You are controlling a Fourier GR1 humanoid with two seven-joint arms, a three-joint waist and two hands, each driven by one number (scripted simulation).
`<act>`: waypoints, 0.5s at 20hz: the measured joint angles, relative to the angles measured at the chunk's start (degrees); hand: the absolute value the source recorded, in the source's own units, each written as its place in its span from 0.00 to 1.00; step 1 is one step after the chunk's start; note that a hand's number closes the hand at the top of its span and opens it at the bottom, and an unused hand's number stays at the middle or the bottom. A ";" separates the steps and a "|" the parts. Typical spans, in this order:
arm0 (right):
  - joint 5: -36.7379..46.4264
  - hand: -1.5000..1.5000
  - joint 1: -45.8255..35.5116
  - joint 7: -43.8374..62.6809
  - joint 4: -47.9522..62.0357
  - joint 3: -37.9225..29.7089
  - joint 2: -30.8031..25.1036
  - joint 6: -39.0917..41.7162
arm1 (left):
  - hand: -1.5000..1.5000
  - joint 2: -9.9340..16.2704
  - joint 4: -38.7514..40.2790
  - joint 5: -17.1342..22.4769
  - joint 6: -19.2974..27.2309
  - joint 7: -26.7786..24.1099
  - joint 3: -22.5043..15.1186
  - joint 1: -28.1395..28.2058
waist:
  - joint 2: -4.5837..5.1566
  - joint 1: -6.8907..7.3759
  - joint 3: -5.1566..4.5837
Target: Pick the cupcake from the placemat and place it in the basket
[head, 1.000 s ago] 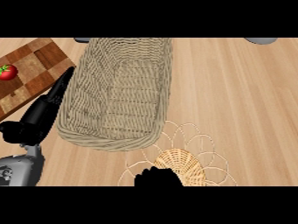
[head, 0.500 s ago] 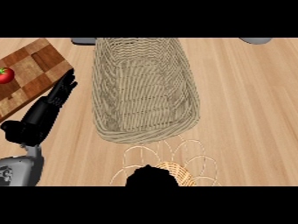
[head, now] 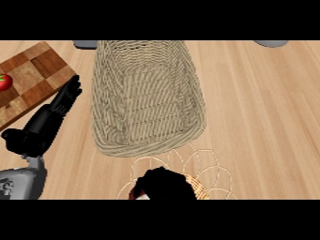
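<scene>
Right hand curls down over the near placemat, apparently gripping the hidden cupcake; basket waits beyond. Left hand rests straight-fingered.

We see right black hand at bottom edge, curled over something dark red and white — too hidden to name. Round looped wicker placemat partly covered by hand, cut by lower edge. Long woven beige basket — far end cut off at top. Two grey shapes at top edge, unidentifiable.
</scene>
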 measured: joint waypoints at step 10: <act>2.65 1.00 -13.80 14.10 -5.18 -6.69 6.24 4.99 | 0.50 -0.38 -0.08 -0.12 -0.56 -0.76 -0.93 -0.47 | 0.52 1.69 -0.04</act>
